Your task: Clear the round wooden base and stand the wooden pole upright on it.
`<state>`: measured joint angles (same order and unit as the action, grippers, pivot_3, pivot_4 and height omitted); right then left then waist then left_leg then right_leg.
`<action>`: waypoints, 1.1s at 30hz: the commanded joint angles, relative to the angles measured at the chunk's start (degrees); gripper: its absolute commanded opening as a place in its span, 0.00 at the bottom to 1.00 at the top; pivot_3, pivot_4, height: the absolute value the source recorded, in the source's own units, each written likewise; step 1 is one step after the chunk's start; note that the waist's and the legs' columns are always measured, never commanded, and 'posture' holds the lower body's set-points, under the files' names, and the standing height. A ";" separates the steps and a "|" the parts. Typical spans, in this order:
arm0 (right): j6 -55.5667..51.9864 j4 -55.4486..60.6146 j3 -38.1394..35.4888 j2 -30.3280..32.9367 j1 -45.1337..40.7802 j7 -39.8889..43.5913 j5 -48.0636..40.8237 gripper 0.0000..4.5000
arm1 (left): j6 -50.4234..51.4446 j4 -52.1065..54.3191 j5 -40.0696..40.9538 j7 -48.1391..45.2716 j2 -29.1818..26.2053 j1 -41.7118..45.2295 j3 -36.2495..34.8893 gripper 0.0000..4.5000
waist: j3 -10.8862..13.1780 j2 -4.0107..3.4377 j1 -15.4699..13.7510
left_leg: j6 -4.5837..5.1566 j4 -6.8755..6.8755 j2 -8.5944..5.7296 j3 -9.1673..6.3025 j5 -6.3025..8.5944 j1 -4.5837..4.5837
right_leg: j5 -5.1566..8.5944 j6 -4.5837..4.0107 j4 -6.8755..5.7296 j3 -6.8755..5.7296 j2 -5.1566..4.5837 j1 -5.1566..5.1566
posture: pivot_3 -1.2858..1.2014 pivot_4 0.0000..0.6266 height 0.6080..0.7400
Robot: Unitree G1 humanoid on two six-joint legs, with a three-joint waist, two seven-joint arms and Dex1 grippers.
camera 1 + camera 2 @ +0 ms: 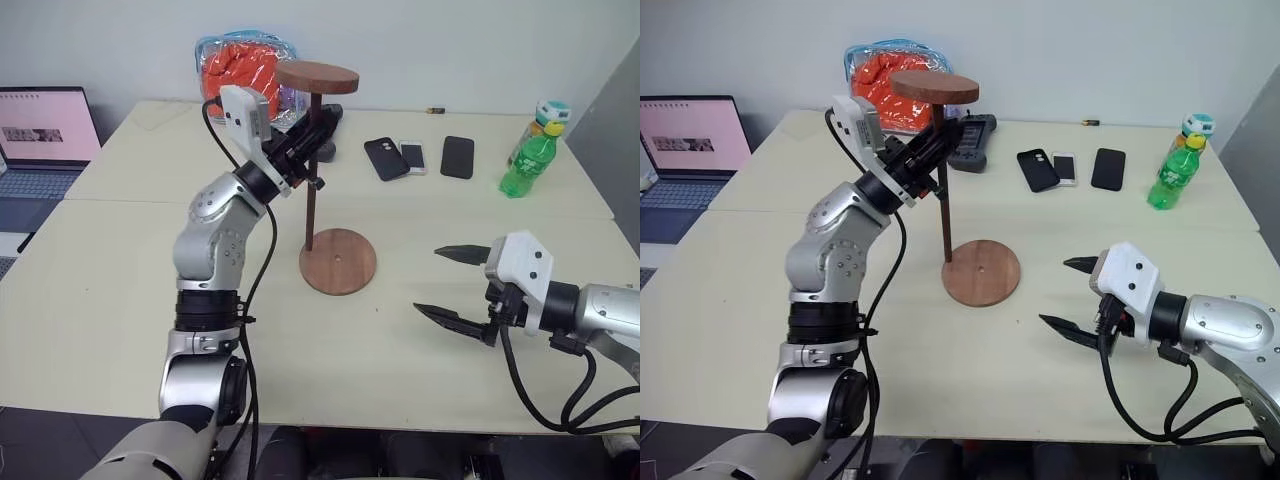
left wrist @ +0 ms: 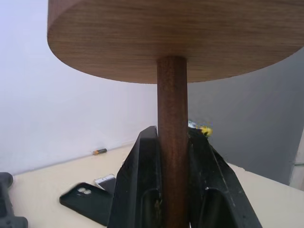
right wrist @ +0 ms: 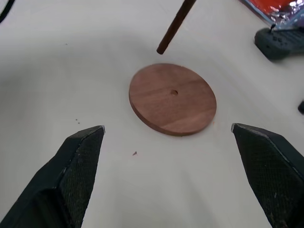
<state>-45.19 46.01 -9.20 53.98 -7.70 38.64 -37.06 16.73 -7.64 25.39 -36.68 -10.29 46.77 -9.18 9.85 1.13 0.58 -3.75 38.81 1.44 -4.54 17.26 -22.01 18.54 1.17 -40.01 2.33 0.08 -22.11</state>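
1. Nearest, at about four o'clock from the base, the right gripper [image 1: 452,282] is held low over the table [image 1: 120,300] with its fingers spread wide and nothing between them.
2. The base [image 1: 338,260] lies flat near the table's middle. Its top is bare and its small centre hole is uncovered, so the clearing is judged done.
3. The pole [image 1: 312,200] is pinched just under its cap by the left gripper [image 1: 318,128], whose fingers are pressed against the rod on both sides. It is held nearly upright, cap on top. Its lower end hangs at about ten o'clock off the base's rim, above the table rather than over the hole.
4. For the step in hand, the lower end should be carried toward four o'clock until it stands over the hole, the rod kept plumb, then lowered straight. The base could be steadied by the free gripper, as it may slide if the tip catches the hole's edge.
5. Farther back, three phones [image 1: 417,157] lie at one o'clock, a green bottle [image 1: 530,160] at two, an orange bag [image 1: 240,65] at eleven and a laptop [image 1: 45,135] at nine.
6. No brand or writing can be read: the bottle's label and the laptop's screen are too small to tell.
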 commanded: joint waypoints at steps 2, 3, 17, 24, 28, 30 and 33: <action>-3.36 2.15 0.77 0.47 -1.12 -2.88 0.20 1.00 | -3.09 -0.09 -0.13 1.13 2.47 -1.37 1.47 0.06 | 0.00 0.00 -0.14 | 0.00 0.00 0.00 0.01 0.00 0.00 | 0.00 0.00 0.00 0.01 0.03 0.00 | 0.52 0.24 1.00; -3.86 2.40 0.96 0.42 -1.20 -3.14 -0.04 1.00 | -2.83 0.09 0.20 1.05 2.78 -1.72 1.73 0.06 | 0.00 0.00 -0.16 | 0.00 0.00 0.00 0.01 0.00 0.00 | 0.00 0.00 0.00 0.01 0.04 0.00 | 0.52 0.24 1.00; -7.41 6.04 3.35 -1.26 -0.37 -6.33 -0.48 1.00 | -9.90 -4.75 -1.85 0.21 6.01 -2.17 4.61 0.06 | 0.00 0.01 -0.41 | 0.00 0.01 -0.06 0.01 0.00 -0.01 | -0.01 0.01 0.01 0.00 0.08 0.00 | 0.52 0.24 1.00; -8.49 7.80 3.33 -2.07 0.65 -7.75 -0.78 1.00 | -15.96 -8.84 -3.94 1.13 7.03 -1.53 5.24 0.06 | -0.01 0.01 -0.41 | 0.02 0.00 -0.13 0.02 0.01 0.00 | -0.01 0.01 0.01 0.00 0.10 0.00 | 0.52 0.24 1.00; -9.29 8.87 3.41 -2.65 0.95 -8.66 -0.86 1.00 | -17.58 -8.78 -4.40 2.42 7.91 -1.41 5.30 0.06 | -0.01 0.02 -0.45 | 0.03 0.01 -0.13 0.02 0.02 -0.01 | -0.01 0.02 0.01 0.00 0.10 0.00 | 0.52 0.24 1.00; -9.49 9.09 3.47 -2.86 1.19 -8.93 -0.78 1.00 | -18.11 -8.51 -4.65 2.60 8.29 -1.24 5.56 0.06 | -0.01 0.02 -0.45 | 0.04 0.01 -0.14 0.01 0.02 -0.01 | -0.01 0.02 0.01 0.00 0.10 0.00 | 0.52 0.24 1.00; -9.82 9.67 3.51 -3.02 1.45 -9.44 -1.01 1.00 | -18.18 -7.64 -5.06 2.23 8.09 -1.79 6.21 0.06 | -0.01 0.02 -0.44 | 0.08 0.01 -0.19 0.01 0.04 -0.01 | -0.01 0.02 0.00 -0.01 0.11 0.00 | 0.52 0.24 1.00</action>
<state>-54.82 53.29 -5.38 51.13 -6.18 29.83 -37.51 0.02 -17.74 20.85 -34.37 -2.16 43.79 -3.64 9.84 1.15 0.15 -3.67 38.82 1.25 -4.53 17.30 -22.02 18.53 1.19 -40.01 2.33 0.19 -22.11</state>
